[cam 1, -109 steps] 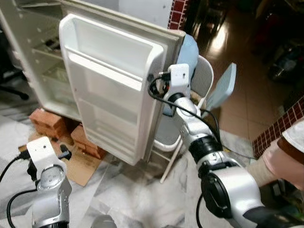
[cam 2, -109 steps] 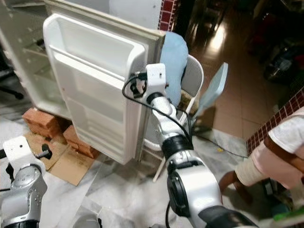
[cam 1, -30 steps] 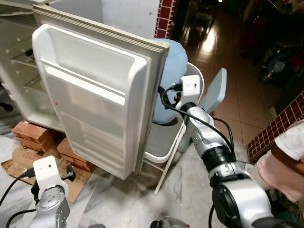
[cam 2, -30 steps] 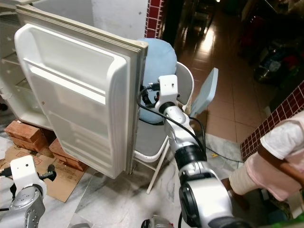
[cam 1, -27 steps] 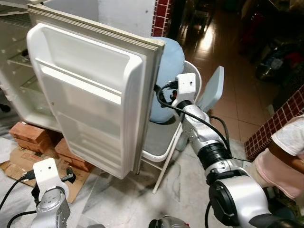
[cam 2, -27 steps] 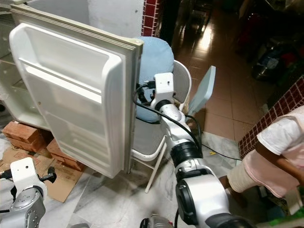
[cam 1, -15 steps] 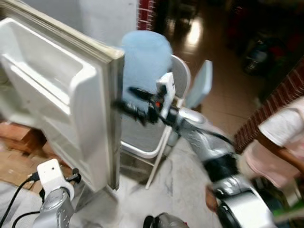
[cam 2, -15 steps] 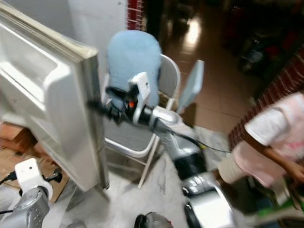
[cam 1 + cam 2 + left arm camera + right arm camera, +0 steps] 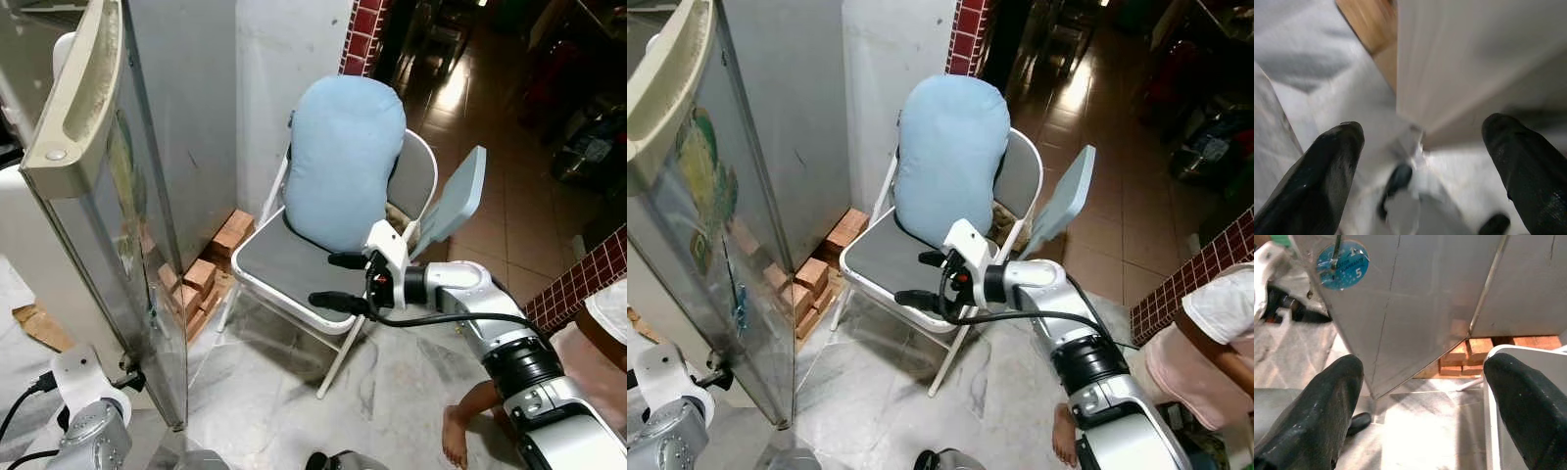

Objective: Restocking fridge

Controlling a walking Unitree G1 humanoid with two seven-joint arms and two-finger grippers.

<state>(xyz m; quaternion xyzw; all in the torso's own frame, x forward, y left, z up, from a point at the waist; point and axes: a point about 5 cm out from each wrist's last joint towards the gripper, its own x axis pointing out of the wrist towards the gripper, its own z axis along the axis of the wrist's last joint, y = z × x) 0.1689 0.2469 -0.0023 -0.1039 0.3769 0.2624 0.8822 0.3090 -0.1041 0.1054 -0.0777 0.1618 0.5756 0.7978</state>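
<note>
A lived-in home interior. A fridge (image 9: 118, 225) with an open door stands raised on bricks (image 9: 211, 259) over a marble-patterned floor (image 9: 392, 382); beside it, a folding chair (image 9: 294, 264) with a blue cushion (image 9: 345, 157); beyond, a glossy brown-tiled room (image 9: 509, 206).

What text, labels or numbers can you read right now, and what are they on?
"5": large white digit on the round blue sticker low on the fridge door, seen from the right wrist view.
Small white print arcs above the 5 on that sticker: too blurred to read.
Colourful decal higher on the door's outer face: no legible words.
</note>
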